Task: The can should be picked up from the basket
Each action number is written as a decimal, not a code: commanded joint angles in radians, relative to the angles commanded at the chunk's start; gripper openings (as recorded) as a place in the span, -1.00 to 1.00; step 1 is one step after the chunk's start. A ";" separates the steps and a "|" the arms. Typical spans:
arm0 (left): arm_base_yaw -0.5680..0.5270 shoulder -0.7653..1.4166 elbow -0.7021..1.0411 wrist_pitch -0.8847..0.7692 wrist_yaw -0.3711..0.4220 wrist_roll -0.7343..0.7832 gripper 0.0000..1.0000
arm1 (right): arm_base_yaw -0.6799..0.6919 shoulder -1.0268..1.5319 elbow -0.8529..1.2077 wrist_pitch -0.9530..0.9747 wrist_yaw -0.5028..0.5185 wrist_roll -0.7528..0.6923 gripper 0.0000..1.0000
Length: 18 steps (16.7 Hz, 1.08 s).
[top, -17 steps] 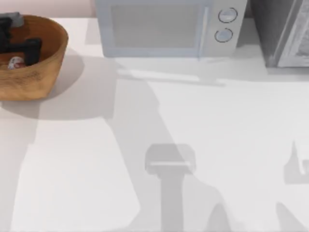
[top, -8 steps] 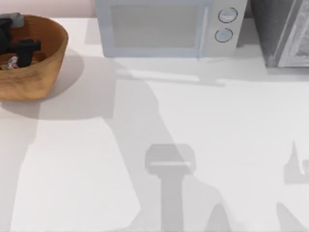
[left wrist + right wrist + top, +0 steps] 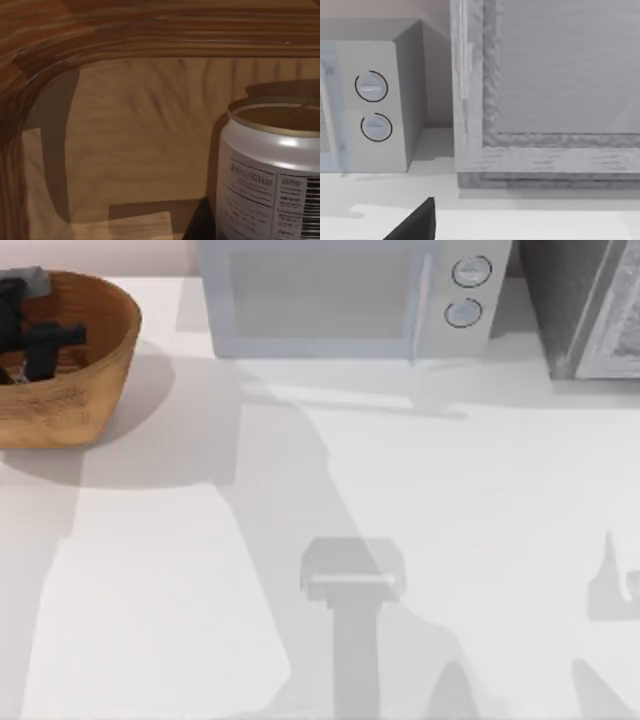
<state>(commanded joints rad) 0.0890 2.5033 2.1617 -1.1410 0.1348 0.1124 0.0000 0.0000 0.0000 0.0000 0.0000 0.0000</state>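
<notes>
The white surface is lying mostly bare under soft grey shadows, with a pale pink wall running behind its far edge. The basket is sitting at the far left corner of the surface. A white microwave with two round knobs is standing along the far edge near the middle, and a grey cabinet-like unit is occupying the far right corner just beside it; the right wrist view is looking at both of these.

My left gripper is reaching down inside the basket, its dark body covering the can in the top view. In the left wrist view the can is standing upright on the basket floor, very close to the camera, with the ribbed wall curving behind it. Whether the left gripper has closed on the can I cannot tell.

A dark finger is showing in the right wrist view, well back from the far right corner and facing it; how far that gripper is open cannot be told.
</notes>
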 joint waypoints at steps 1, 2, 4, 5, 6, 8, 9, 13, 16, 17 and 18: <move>0.000 0.000 0.000 0.000 0.000 0.000 -1.00 | 0.000 0.000 0.000 0.000 0.000 0.000 1.00; 0.000 0.000 0.000 0.000 0.000 0.000 -1.00 | 0.000 0.000 0.000 0.000 0.000 0.000 1.00; 0.000 0.000 0.000 0.000 0.000 0.000 -1.00 | 0.000 0.000 0.000 0.000 0.000 0.000 1.00; 0.000 0.000 0.000 0.000 0.000 0.000 -1.00 | 0.000 0.000 0.000 0.000 0.000 0.000 1.00; 0.000 0.000 0.000 0.000 0.000 0.000 -1.00 | 0.000 0.000 0.000 0.000 0.000 0.000 1.00; 0.000 -0.070 -0.040 -0.007 -0.003 -0.024 -1.00 | 0.000 0.000 0.000 0.000 0.000 0.000 1.00; 0.001 -0.079 -0.050 0.003 -0.005 -0.025 -1.00 | 0.000 0.000 0.000 0.000 0.000 0.000 1.00; 0.009 -0.217 -0.187 0.131 -0.036 -0.035 -1.00 | 0.000 0.000 0.000 0.000 0.000 0.000 1.00; 0.012 -0.425 -0.393 0.284 -0.069 -0.046 -1.00 | 0.000 0.000 0.000 0.000 0.000 0.000 1.00; 0.012 -0.514 -0.479 0.339 -0.081 -0.049 -1.00 | 0.000 0.000 0.000 0.000 0.000 0.000 1.00; 0.012 -0.612 -0.572 0.396 -0.093 -0.054 -1.00 | 0.000 0.000 0.000 0.000 0.000 0.000 1.00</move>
<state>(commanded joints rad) 0.1009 1.8909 1.5896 -0.7454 0.0423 0.0588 0.0000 0.0000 0.0000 0.0000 0.0000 0.0000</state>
